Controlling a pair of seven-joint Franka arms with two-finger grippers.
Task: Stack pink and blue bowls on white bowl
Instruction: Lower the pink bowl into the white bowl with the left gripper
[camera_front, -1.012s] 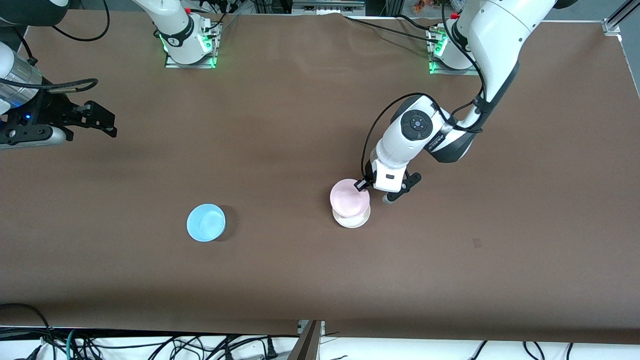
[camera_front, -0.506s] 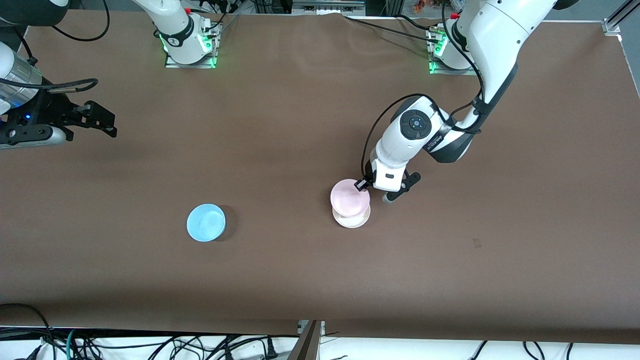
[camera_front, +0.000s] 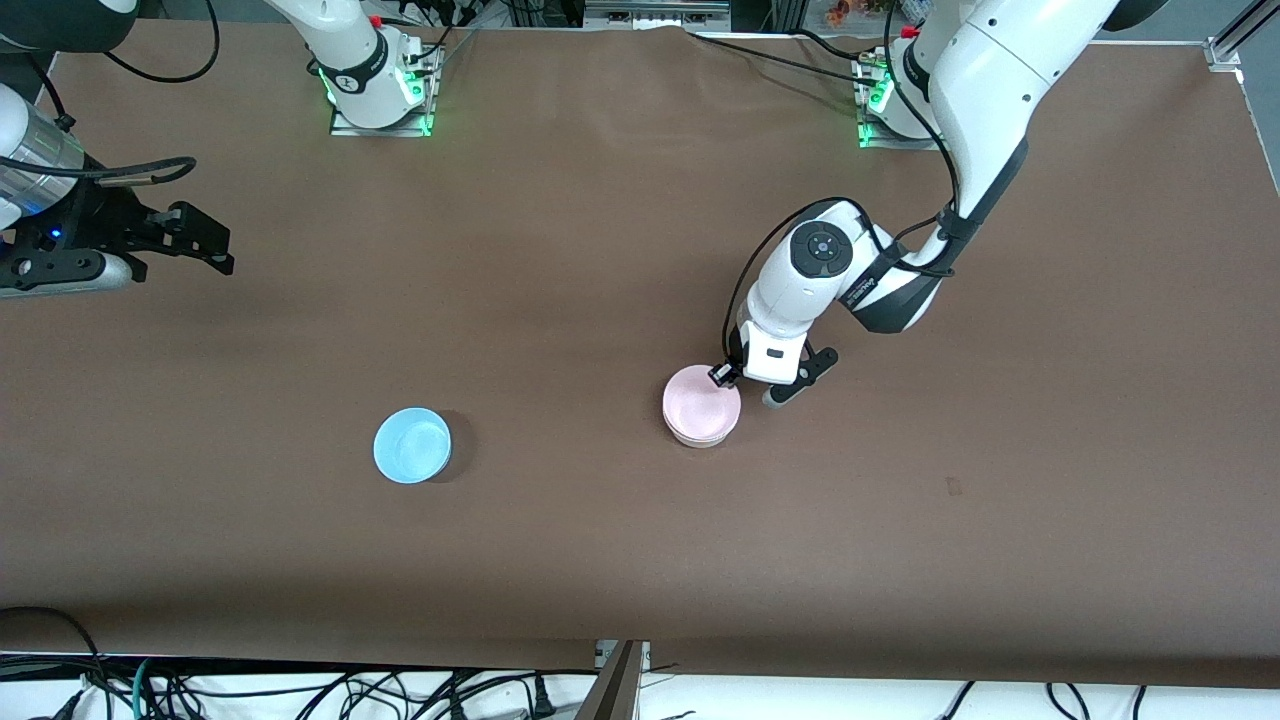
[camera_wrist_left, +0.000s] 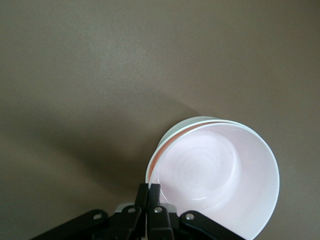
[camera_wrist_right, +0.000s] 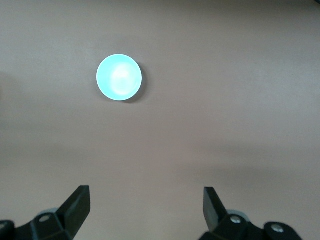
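Your left end effector (camera_front: 722, 375) is clamped on the rim of the pink bowl (camera_front: 701, 402), nested in the white bowl (camera_front: 703, 440); lift before releasing and it lifts only the pink one, while the blue bowl (camera_front: 411, 445) waits toward the right arm's end, the right end effector (camera_front: 205, 240) spread apart, waiting

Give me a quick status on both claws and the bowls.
Left claw shut on pink bowl, nested in white bowl. Right claw open, waiting. Blue bowl alone on table, unobstructed.
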